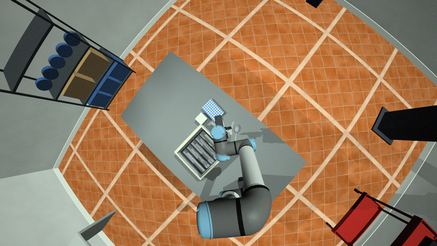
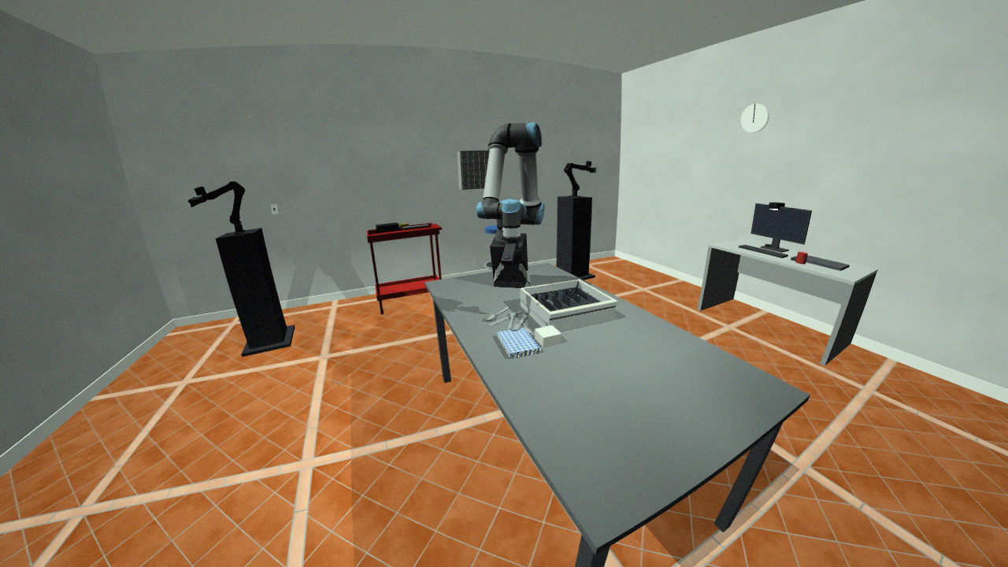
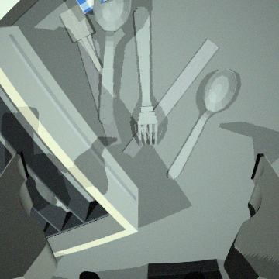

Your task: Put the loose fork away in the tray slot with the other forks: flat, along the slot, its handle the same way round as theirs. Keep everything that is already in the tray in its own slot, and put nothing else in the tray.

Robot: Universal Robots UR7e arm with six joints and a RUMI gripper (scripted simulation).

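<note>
Right now I am hovering the gripper [image 3: 143, 232] with its jaws spread wide and gripping nothing, so the pickup is not yet done. Ahead of the jaws the loose fork [image 3: 145, 74] is lying flat on the worktop [image 3: 225, 201], among spoons. Beside the jaws sits the tray [image 3: 77, 155]; its slots are showing dark, so I cannot tell which one holds forks.

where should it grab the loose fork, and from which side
Probably mid-handle of the fork, from straight above with the open gripper turned so its fingers span the handle's width. The fork lies flat; its tines overlap a flat strip, and a spoon lies close beside it.
</note>
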